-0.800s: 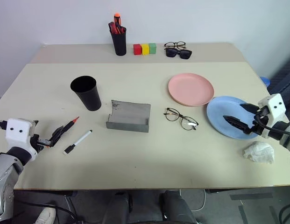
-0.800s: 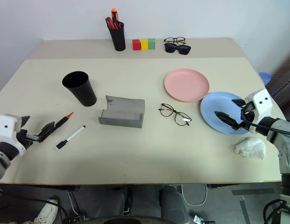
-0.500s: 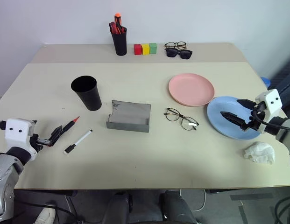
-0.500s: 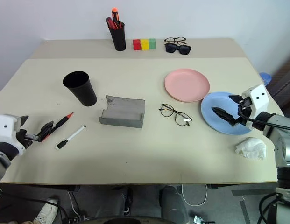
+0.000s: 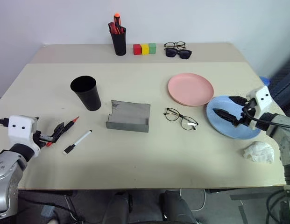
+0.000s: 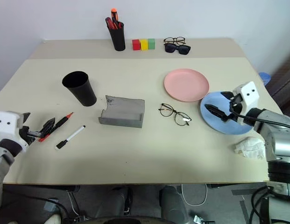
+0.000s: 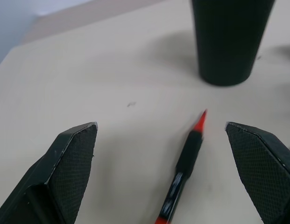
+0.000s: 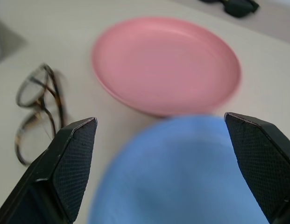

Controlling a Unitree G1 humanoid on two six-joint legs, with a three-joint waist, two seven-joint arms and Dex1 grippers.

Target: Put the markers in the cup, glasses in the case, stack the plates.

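On the beige counter (image 5: 149,154), the left claw (image 5: 57,132) is spread wide above the slim black red-tipped marker (image 7: 187,154) (not touching). The right claw (image 5: 227,108), also spread, hangs over the round light blue plastic plate (image 5: 229,128).

Wide bare stretch of table (image 5: 149,158) along the near edge, free for passage from side to side. Narrow gap between cup (image 5: 86,92) and case (image 5: 129,116); bare ground behind the cup too. Left gripper (image 5: 57,131), fingers spread wide, above the red-tipped marker (image 5: 66,128), white marker (image 5: 78,141) just beside, cup standing ahead. Right gripper (image 5: 226,108), spread wide above the blue plate (image 5: 229,122), pink plate (image 5: 191,89) ahead and glasses (image 5: 180,118) off to one side. Crumpled tissue (image 5: 258,151) near the right edge. Far edge crowded: pen holder (image 5: 119,41), blocks (image 5: 145,48), sunglasses (image 5: 179,53).
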